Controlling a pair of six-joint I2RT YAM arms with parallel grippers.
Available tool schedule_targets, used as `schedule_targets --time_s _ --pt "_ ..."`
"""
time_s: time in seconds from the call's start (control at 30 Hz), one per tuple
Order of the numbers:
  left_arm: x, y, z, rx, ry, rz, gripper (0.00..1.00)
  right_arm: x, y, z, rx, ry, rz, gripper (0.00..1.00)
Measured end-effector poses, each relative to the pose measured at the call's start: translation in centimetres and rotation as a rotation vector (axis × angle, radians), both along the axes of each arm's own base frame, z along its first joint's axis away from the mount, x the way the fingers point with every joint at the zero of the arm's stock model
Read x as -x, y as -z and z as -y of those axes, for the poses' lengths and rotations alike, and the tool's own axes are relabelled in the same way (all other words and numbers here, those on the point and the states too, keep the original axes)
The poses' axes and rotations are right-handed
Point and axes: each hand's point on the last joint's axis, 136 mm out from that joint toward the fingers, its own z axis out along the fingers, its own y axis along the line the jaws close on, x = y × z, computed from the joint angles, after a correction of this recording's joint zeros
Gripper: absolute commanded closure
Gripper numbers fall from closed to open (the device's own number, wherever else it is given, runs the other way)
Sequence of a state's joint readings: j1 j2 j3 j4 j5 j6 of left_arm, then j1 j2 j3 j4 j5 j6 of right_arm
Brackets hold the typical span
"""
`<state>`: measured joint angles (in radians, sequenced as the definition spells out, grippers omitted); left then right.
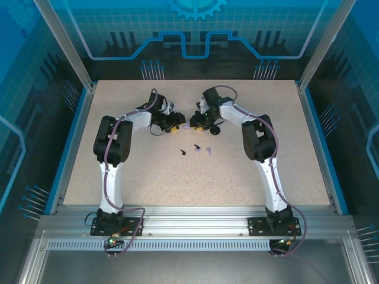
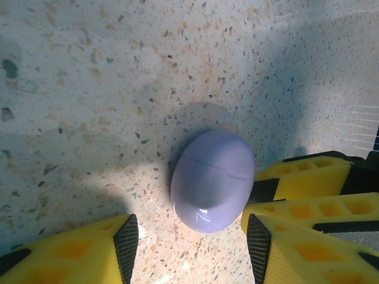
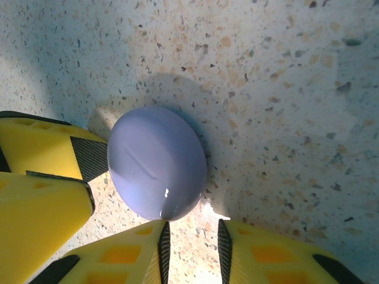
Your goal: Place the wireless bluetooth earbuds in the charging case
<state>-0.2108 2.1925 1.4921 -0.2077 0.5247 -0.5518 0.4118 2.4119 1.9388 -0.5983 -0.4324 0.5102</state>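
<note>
Both arms meet over the middle of the table (image 1: 154, 183), and there's the lavender charging case (image 2: 213, 180), lid closed, lying on the speckled surface right between the two grippers. From the left wrist it reads as an egg. Its long axis runs away from the camera, leaning a touch to the right, and the seam crosses it near the far end. The left gripper (image 2: 190, 228) has its jaws well apart, straddling the case's near end. The pad on the right of that view sits just beside the shell, and the other stands clear with bare table between, so no clamp. The right gripper (image 3: 192, 231) comes in from the side with its jaws nearly together, a narrow gap with nothing in it. The case sits just ahead of one fingertip. Now the earbuds: four lie loose on the table, nearer the arm bases and apart from the case. There's one black earbud (image 1: 183, 152), a second black earbud (image 1: 196, 146) and two lavender earbuds (image 1: 208, 150). They're small, but the rightmost one's stem points toward the arm bases.
</note>
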Motion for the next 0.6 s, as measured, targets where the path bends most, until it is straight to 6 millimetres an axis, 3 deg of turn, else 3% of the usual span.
schedule_targets --time_s 0.3,0.6 --pt "-0.7 -0.6 -0.2 0.000 -0.007 0.013 0.45 -0.1 -0.1 -0.7 -0.052 0.000 -0.001 0.68" --pt "-1.4 -0.1 -0.3 0.014 -0.006 0.002 0.45 -0.3 -0.3 -0.6 -0.061 0.025 -0.013 0.71"
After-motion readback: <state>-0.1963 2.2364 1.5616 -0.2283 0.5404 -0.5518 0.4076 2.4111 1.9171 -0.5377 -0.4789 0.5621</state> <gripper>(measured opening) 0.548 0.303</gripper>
